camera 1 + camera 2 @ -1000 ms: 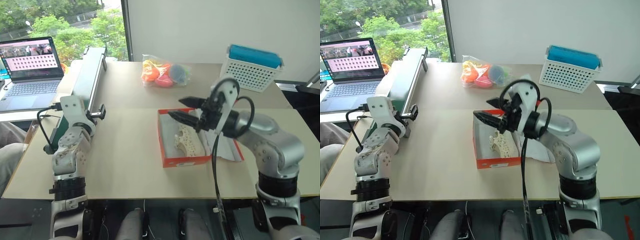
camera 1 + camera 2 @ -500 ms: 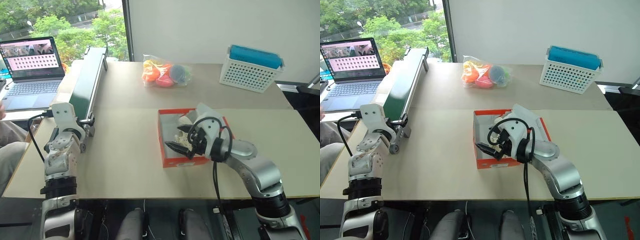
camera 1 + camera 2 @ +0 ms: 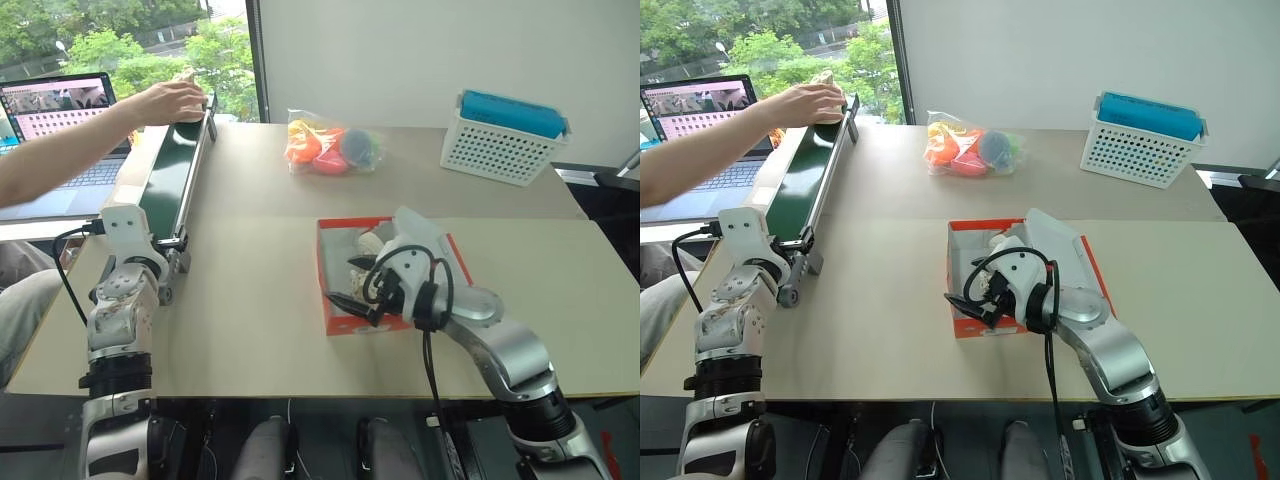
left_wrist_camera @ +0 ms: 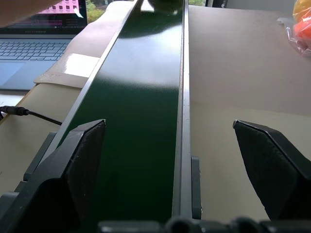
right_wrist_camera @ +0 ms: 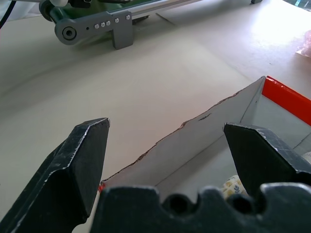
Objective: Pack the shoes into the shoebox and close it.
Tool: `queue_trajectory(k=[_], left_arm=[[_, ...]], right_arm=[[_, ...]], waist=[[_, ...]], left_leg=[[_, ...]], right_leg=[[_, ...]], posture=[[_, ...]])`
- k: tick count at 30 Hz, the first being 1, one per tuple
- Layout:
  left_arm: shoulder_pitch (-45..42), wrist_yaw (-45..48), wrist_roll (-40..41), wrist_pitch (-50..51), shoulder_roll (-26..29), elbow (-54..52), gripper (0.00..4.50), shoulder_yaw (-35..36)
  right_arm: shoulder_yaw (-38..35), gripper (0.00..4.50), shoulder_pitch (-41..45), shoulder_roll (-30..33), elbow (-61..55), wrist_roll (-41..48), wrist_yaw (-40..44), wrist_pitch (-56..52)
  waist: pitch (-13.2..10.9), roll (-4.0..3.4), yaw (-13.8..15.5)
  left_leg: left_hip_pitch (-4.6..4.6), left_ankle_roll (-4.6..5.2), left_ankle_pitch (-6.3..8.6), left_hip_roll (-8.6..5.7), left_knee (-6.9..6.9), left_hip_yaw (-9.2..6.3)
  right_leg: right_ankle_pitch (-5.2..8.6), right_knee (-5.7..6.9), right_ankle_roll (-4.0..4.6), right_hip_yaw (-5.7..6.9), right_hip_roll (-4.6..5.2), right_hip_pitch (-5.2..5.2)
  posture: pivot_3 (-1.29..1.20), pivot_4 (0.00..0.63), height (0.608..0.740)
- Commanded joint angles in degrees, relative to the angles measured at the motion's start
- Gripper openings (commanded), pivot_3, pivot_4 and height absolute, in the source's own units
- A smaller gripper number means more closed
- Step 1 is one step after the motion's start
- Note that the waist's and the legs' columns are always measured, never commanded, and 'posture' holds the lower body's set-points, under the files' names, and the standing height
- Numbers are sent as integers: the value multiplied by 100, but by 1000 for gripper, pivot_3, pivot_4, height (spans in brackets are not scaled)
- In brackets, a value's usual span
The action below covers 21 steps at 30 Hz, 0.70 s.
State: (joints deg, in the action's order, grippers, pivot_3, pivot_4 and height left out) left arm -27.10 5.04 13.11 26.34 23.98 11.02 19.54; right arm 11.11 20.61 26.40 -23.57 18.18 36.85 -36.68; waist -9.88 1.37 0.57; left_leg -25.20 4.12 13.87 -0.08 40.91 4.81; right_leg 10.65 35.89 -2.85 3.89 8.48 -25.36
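Item: shoebox [image 3: 345, 322], red-orange, lid hinged back on its right side, standing on the tan table [image 3: 250, 300] about mid-width, near the front edge. Contents: one cream-white shoe [image 3: 366, 262] lying inside among white tissue, the other still out at the conveyor's far end; whether the one inside is fully seated cannot be told, as the right arm covers much of the interior. Risk, judged: the right gripper [image 5: 167, 160] sits low over the box's left wall, so a sideways or downward move could catch the thin cardboard rim, skid the light box across the table or crush the wall; tissue or a shoe standing proud could also stop the lid closing flat. Right gripper fingers [image 5: 82, 160]: spread wide, straddling the wall's top edge, holding nothing; contact with the cardboard cannot be told. Left gripper [image 4: 170, 160]: fingers spread wide, empty, pointing along the green conveyor [image 4: 141, 97], not visibly touching it. Also present: a person's hand [image 3: 165, 100] at the conveyor's far end.
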Motion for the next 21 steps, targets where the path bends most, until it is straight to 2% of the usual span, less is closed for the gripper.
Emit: queue_trajectory(k=[1,21], left_arm=[[-91,5,-70,-44,104,-154,4500,-16],[-147,13,-78,-68,162,-85,4500,-18]], right_arm=[[-102,4450,6,-45,-102,20,-69,53],[-38,4450,-82,-24,-104,-17,-69,58]], waist=[[0,0,1],[1,2,1]], left_leg=[[0,0,0,0,0,0],[0,0,0,0,1,0]], right_leg=[[0,0,0,0,0,0],[0,1,0,0,0,1]], posture=[[0,150,699],[0,150,699]])
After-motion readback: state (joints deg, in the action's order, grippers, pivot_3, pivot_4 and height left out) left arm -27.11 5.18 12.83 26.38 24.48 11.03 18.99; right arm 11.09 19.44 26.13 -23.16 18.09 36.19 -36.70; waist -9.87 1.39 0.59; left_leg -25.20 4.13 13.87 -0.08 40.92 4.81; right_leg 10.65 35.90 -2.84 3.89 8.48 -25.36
